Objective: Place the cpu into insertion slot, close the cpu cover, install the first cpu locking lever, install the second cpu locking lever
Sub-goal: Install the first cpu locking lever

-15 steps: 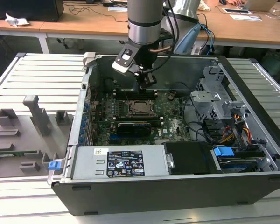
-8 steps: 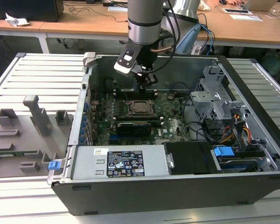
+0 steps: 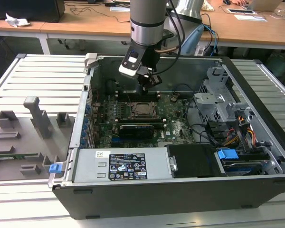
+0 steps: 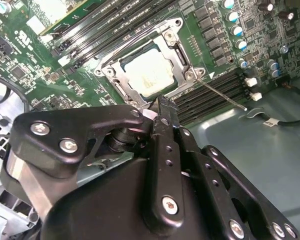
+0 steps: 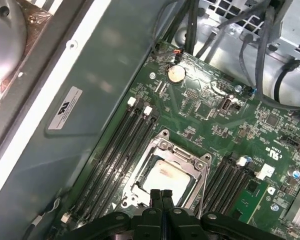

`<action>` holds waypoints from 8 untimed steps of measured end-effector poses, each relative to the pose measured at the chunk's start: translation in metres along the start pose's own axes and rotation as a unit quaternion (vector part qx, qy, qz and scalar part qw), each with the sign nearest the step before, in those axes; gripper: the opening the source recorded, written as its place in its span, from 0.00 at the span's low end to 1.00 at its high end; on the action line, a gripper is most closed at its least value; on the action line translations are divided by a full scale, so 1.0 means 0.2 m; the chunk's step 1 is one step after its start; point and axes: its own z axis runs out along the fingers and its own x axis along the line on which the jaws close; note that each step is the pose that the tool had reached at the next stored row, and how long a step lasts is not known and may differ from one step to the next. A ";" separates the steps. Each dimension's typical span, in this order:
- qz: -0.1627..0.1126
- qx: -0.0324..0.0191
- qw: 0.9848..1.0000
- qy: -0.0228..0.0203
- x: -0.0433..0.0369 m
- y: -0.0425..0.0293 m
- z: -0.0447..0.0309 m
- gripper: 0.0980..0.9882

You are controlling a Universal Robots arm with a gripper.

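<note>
- Robotics lab or workshop, office-like.
- Robot arm [image 3: 149, 19] over open PC case [image 3: 180, 192] on slatted metal bench [image 3: 42, 71].
- Grey jigs [image 3: 38, 118] alongside.
- Wooden desks [image 3: 85, 26] behind: papers [image 3: 250, 17], laptop [image 3: 270, 4], person's hand [image 3: 237, 2].

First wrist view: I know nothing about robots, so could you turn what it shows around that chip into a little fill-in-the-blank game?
1. The circuit board around the cpu is coloured ____.
2. The cpu cover frames the cpu's edges and is made of grey ____.
3. The hand hangs near the cpu with its two fingers pressed ____.
4. Long black memory slots flank the cpu on ____ sides.
Missing words: green; metal; together; both.
</note>
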 end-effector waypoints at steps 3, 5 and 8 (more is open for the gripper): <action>-0.012 0.000 1.000 0.001 0.000 0.000 0.000 0.01; -0.022 0.001 1.000 0.001 0.000 0.000 0.000 0.01; -0.032 0.001 0.999 0.002 0.000 0.000 0.000 0.01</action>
